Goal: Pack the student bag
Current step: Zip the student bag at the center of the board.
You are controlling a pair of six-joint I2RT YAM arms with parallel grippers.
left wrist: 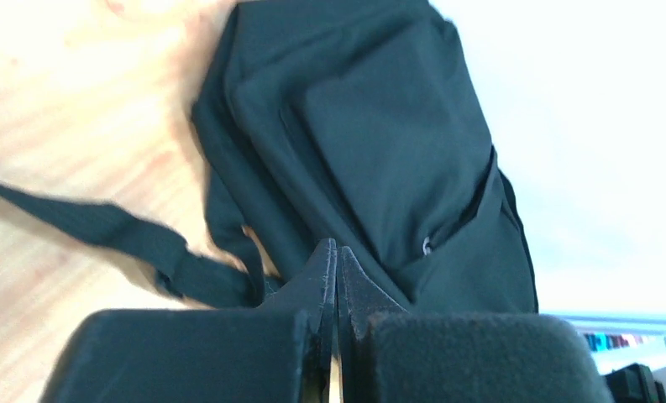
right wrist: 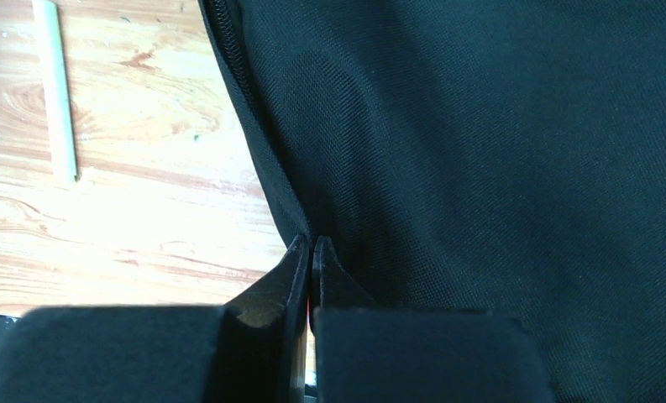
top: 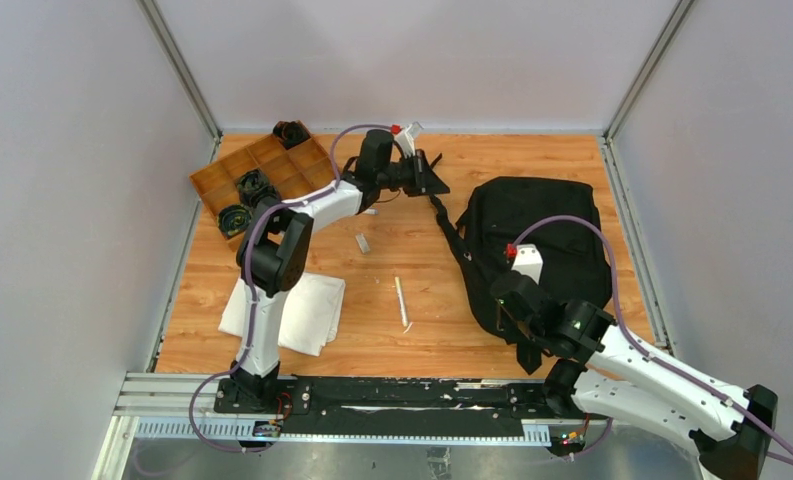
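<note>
The student bag (top: 547, 240) is a large black backpack lying flat on the right half of the wooden table; it also shows in the left wrist view (left wrist: 371, 143) and the right wrist view (right wrist: 497, 151). One of its straps (top: 450, 225) runs out toward my left gripper (top: 430, 178). That gripper (left wrist: 336, 248) is shut, with the strap (left wrist: 102, 227) passing beside its left finger and nothing seen between the jaws. My right gripper (top: 502, 298) is shut, its tips (right wrist: 311, 243) touching the bag's lower left edge by the zipper seam.
A brown wooden compartment tray (top: 272, 160) with black coiled items stands at the back left. A folded white cloth (top: 302, 310) lies by the left arm. A thin white stick (top: 401, 302) (right wrist: 56, 92) and a small grey piece (top: 363, 243) lie mid-table. Walls enclose three sides.
</note>
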